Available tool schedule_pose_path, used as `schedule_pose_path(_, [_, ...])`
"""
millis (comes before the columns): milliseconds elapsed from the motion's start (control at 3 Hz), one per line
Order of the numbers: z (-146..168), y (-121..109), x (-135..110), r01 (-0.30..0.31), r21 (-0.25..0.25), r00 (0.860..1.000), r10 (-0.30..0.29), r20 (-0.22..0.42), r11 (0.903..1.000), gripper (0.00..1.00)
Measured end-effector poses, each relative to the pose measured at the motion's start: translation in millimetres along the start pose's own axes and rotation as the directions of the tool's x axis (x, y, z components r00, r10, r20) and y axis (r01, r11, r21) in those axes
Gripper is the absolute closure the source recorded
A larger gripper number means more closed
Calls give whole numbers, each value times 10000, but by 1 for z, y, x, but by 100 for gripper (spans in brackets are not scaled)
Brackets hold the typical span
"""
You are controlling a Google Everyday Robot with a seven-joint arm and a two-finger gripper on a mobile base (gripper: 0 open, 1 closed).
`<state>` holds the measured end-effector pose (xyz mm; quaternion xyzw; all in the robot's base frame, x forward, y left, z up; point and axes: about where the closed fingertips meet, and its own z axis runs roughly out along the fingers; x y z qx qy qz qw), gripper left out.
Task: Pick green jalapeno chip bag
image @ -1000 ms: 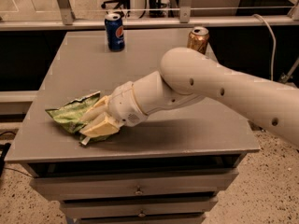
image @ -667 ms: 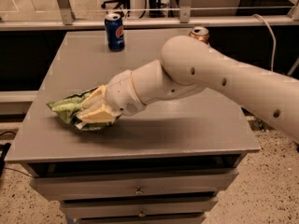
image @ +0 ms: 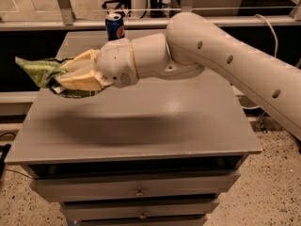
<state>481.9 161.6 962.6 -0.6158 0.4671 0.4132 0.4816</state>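
The green jalapeno chip bag point(image: 38, 71), crinkled light-green foil, is held in the air over the left edge of the grey table point(image: 155, 126). My gripper point(image: 63, 76) is shut on the bag, its cream fingers point(image: 82, 79) clamped around the bag's right part. The bag sticks out to the left of the fingers and hangs clear of the tabletop. My white arm reaches in from the right across the table.
A blue soda can point(image: 114, 26) stands at the back of the table, just behind my wrist. The table has drawers point(image: 136, 189) below its front edge. A metal rail point(image: 141, 22) and dark space lie behind the table.
My gripper has lifted the bag off the tabletop and carried it up and to the left. The arm has risen and now hides the orange can at the back right.
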Motion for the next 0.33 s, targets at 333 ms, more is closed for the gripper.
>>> schedule_pose_path(333, [1,-1,-4,36,-2,9999,-36,132,10000,100])
